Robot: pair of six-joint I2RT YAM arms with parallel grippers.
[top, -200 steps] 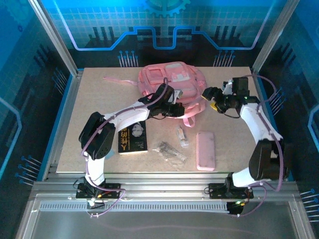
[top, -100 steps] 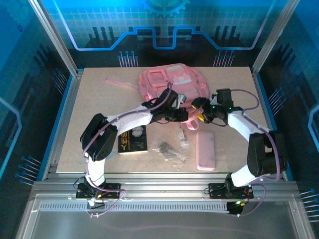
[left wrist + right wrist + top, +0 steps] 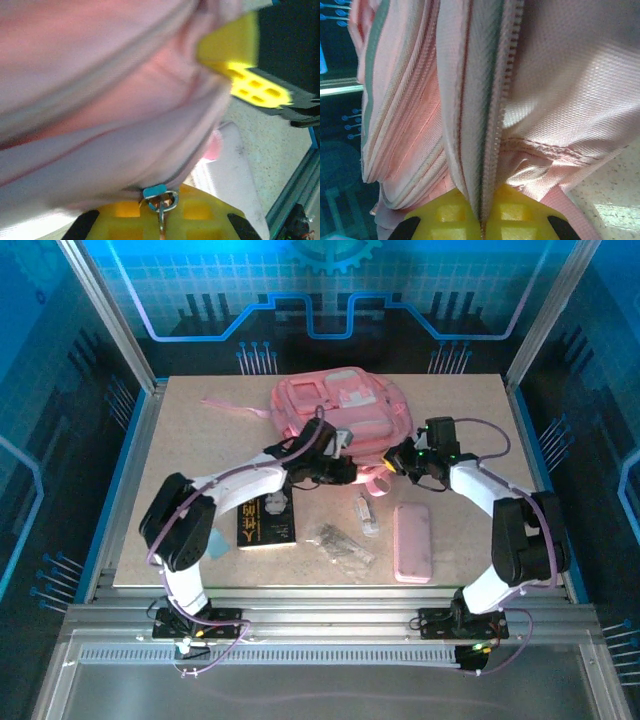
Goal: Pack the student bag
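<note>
Pink bag (image 3: 340,400), L gripper (image 3: 345,466) clamped on its near edge, R gripper (image 3: 396,460) pinched shut on it alongside, L wrist cam: zip pull (image 3: 161,199) at grip, R wrist cam: zip teeth (image 3: 506,90) running into grip

Robot test cell, lab-type setting. Silver aluminium frame posts (image 3: 120,332) box in a beige board table (image 3: 190,440). Blue wall panels (image 3: 180,290) carry a printed grid, circuit traces and a gear emblem (image 3: 335,250). Two pale robot arms, the left arm (image 3: 250,475) and the right arm (image 3: 480,485), stand bolted to a slotted metal rail (image 3: 330,618) at the table's near edge.
</note>
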